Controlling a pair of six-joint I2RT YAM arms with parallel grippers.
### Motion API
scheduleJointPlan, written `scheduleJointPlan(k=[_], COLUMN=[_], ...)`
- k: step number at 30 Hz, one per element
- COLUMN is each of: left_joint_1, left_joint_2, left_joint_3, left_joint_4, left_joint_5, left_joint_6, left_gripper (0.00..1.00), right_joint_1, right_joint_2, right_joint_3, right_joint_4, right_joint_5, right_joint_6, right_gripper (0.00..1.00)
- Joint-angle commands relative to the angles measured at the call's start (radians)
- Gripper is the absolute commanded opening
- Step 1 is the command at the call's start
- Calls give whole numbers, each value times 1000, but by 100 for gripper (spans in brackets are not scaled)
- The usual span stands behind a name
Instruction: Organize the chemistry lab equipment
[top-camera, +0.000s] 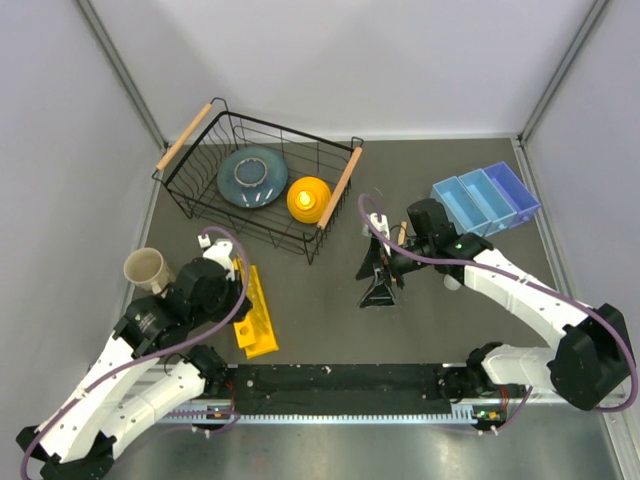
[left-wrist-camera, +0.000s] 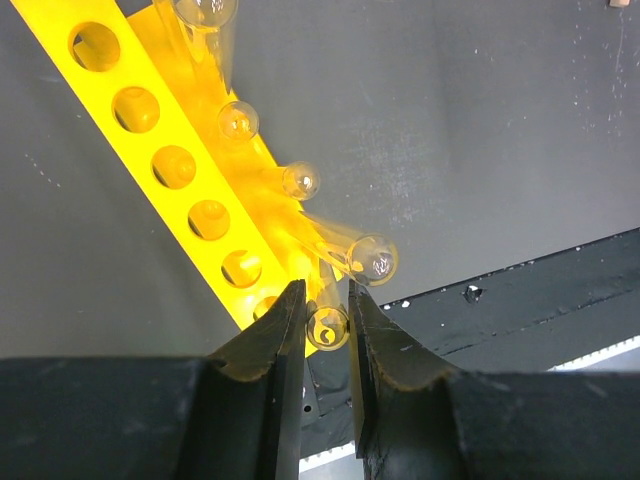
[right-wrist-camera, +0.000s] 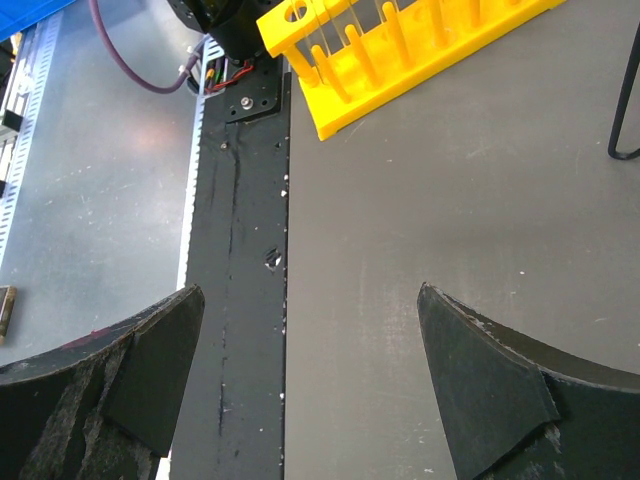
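The rack (left-wrist-camera: 190, 192) looks like glossy yellow plastic; the tubes (left-wrist-camera: 372, 260) in it are clear, shiny glass. Beside the rack, the tabletop (left-wrist-camera: 470, 140) is matt dark grey.

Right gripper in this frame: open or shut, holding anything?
Open and empty. In the right wrist view, the right gripper has its fingers spread wide, with only bare table and part of the black rail between them.

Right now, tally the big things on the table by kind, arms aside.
Basket: 1
Plate: 1
Dome: 1
Cup: 1
Rack: 1
Blue bins: 3
Total: 8
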Motion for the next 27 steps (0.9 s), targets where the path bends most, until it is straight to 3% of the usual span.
scheduleJointPlan(k=[1,13,23,27], left_joint_1=[0,0,0,0], left_joint_2=[4,5,-5,-22], left_joint_3=[-31,-32,24,67], left_joint_4=[-22,-24,-37,-44], left_joint_5=[61,82,62,45], left_joint_6=[-2,-5,-7,-14], left_gripper=[20,34,63,80], right_joint_1=[-13,-14,-33,-57], right_joint_2=[-27,-29,-42,-58], right_joint_3=[-5,-8,-17,-17], right_joint_4=[41,41,39,36], right_joint_5=[-28,-28,-32,-34], right_joint_6=[-9,-11,-20,-21], right_gripper=[89,89,89,89])
